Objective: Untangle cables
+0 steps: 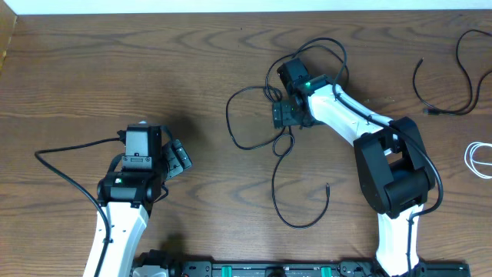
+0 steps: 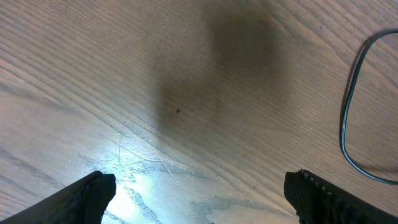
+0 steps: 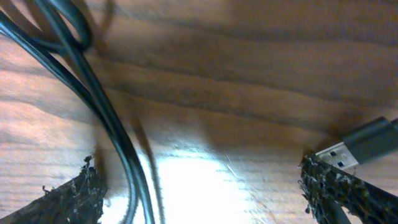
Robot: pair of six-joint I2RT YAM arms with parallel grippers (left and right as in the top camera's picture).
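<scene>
Right end effector [image 1: 286, 115] spread wide, gripping nothing. Black cable [image 3: 118, 143] lies slack on the worktop [image 1: 115, 69] between its fingers [image 3: 68, 199], USB plug [image 3: 357, 144] just beside. We judge it light, floppy, slippery: pinch near the plug. Left end effector [image 1: 175, 158] likewise wide, empty.
</scene>
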